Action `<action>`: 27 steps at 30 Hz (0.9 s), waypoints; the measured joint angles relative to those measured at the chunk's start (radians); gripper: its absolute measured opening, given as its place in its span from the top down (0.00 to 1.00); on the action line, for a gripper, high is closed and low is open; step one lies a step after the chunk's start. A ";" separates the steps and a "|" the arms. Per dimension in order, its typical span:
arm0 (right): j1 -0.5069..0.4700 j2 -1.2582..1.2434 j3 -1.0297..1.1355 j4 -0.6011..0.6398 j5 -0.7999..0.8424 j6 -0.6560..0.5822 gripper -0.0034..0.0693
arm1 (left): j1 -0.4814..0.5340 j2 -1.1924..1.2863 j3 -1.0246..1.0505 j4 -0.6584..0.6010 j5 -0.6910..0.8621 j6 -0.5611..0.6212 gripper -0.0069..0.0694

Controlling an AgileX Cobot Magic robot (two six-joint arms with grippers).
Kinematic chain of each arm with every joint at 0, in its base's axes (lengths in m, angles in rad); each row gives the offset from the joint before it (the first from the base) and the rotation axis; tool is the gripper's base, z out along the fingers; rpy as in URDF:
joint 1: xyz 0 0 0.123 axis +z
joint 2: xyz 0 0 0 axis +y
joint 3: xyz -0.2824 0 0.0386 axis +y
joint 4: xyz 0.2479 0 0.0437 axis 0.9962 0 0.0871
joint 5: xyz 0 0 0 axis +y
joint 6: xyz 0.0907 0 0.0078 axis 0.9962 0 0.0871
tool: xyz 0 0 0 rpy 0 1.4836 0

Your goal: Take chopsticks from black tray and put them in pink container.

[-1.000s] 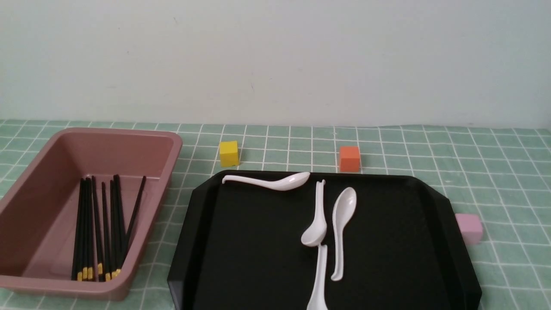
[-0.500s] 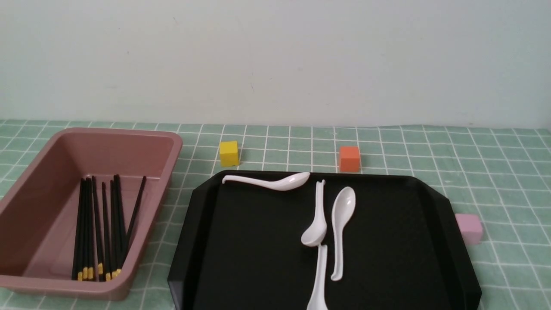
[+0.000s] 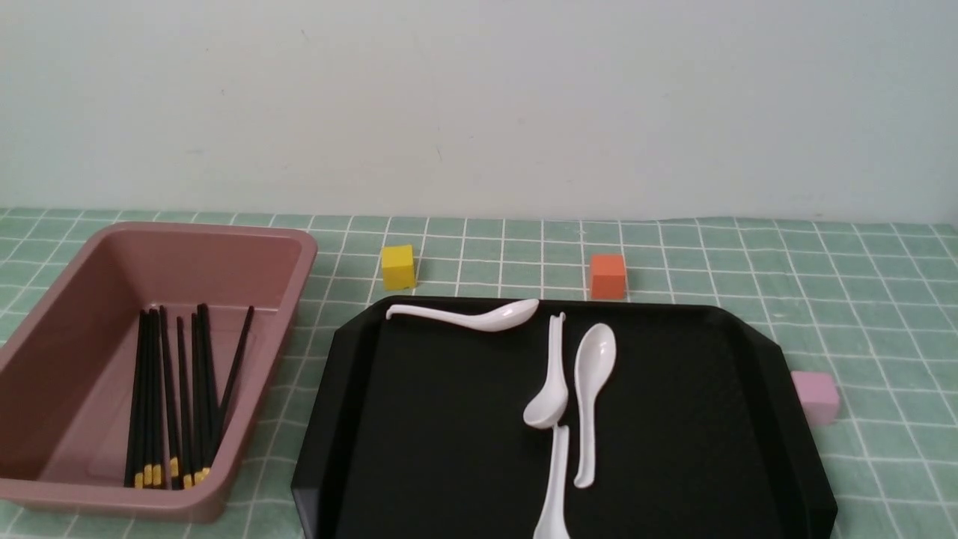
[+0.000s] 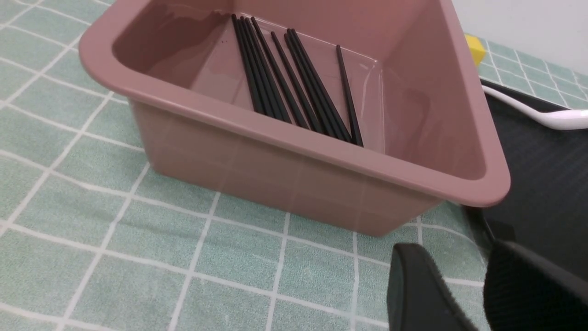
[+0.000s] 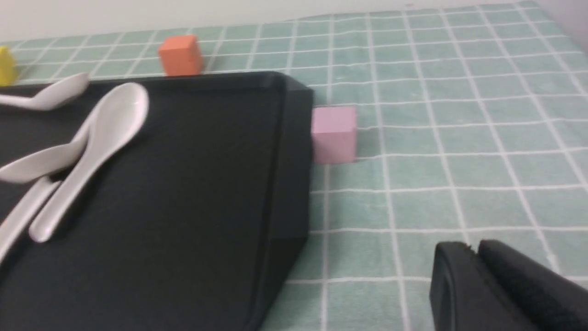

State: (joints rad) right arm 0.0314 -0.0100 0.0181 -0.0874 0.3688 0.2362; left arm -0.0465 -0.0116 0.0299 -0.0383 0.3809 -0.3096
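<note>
Neither arm shows in the front view; each wrist view catches only dark finger pads at the frame edge. The left gripper is slightly parted, holding nothing, above the cloth by the deep dusty-pink plastic bin. The right gripper is pressed closed and empty, near the large glossy black tray. The thin black chopsticks with yellow bands all lie inside the bin; their banded ends are hidden in the left wrist view. Four white spoons remain on the tray, one cut off. Green checked tablecloth, pale wall behind; yellow cube, orange cube, pale pink cube touching the tray's rim.
</note>
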 joint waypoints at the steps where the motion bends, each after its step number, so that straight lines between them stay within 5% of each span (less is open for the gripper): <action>1: -0.004 0.000 0.000 0.000 0.001 0.000 0.84 | 0.000 0.000 0.000 0.000 0.000 0.000 0.60; 27: -0.010 0.000 0.000 -0.002 0.001 0.000 0.81 | 0.000 0.000 0.000 0.000 0.000 0.000 0.60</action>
State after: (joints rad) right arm 0.0219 -0.0100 0.0181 -0.0895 0.3695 0.2362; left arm -0.0465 -0.0116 0.0299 -0.0383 0.3809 -0.3096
